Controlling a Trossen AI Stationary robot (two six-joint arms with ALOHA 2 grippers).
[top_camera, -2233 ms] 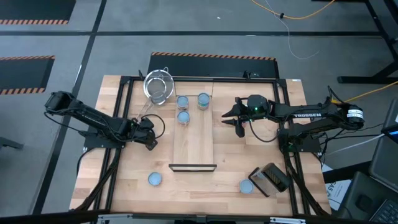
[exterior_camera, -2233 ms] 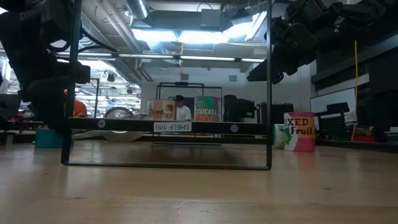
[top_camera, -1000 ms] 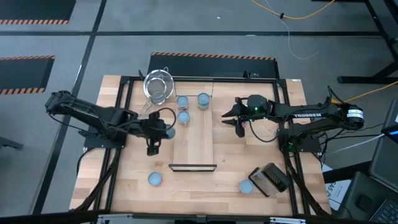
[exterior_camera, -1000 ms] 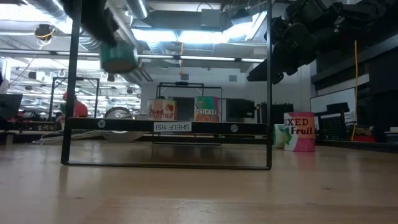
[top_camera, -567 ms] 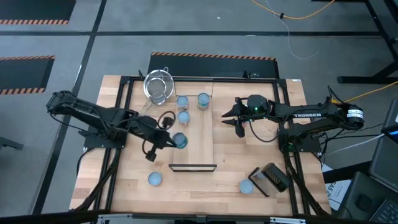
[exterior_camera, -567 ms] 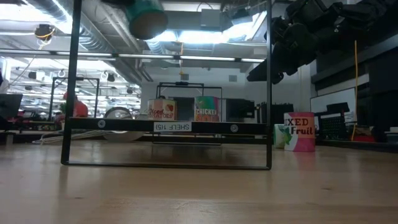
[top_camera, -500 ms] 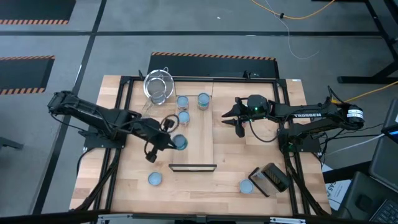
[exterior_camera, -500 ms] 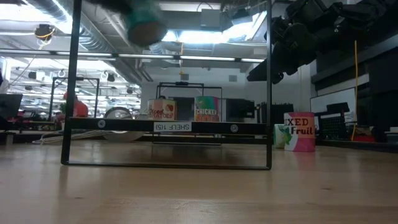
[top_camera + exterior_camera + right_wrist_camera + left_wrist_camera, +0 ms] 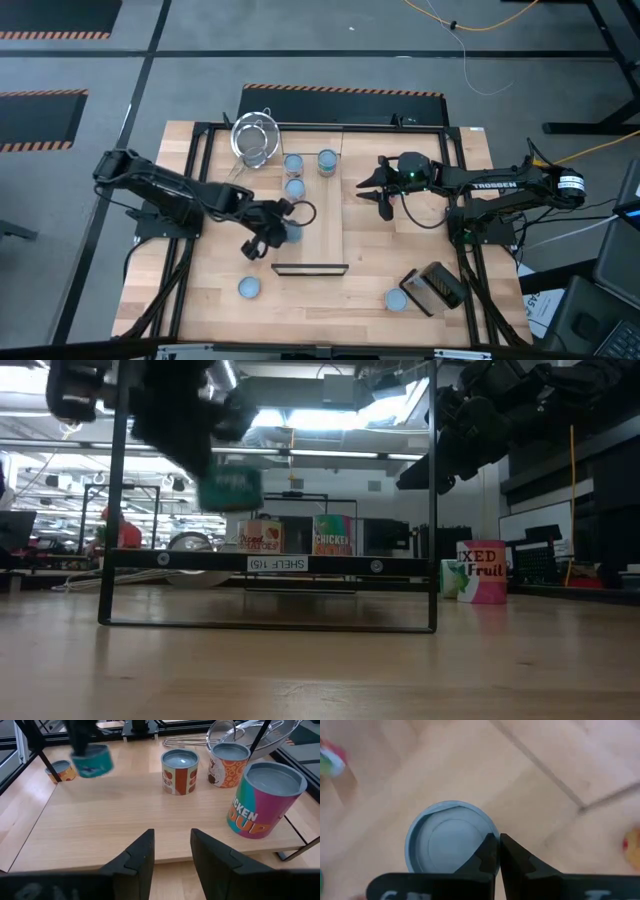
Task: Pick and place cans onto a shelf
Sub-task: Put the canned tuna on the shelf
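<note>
My left gripper (image 9: 283, 230) is shut on a green-labelled can (image 9: 228, 488) with a pale blue top (image 9: 451, 840), above the left edge of the shelf (image 9: 318, 235), a long light board with a black bar (image 9: 310, 268) at its near end. Three cans (image 9: 294, 163) (image 9: 327, 161) (image 9: 294, 187) stand on the shelf's far end. Two more cans (image 9: 248, 288) (image 9: 396, 299) stand on the table near the front. My right gripper (image 9: 170, 852) (image 9: 385, 197) waits open and holds nothing, just right of the shelf. My left gripper pinches the can's top rim (image 9: 489, 837) between its two fingers, which stand almost together there. The fingers slant down at it from the table's left. The can (image 9: 91, 761) hangs below them, nearly upright and lifted clear of the shelf.
A wire strainer (image 9: 254, 138) lies at the far left of the shelf's end. A dark box (image 9: 435, 287) lies at the near right. A black frame (image 9: 270, 565) surrounds the work area. Bare board (image 9: 318, 215) lies between the far cans and the black bar.
My left gripper has carried the can toward the table's right and near edge, over the shelf's left edge, then downward. Its wrist has rolled, and the can is nearly upright. The right arm has kept still.
</note>
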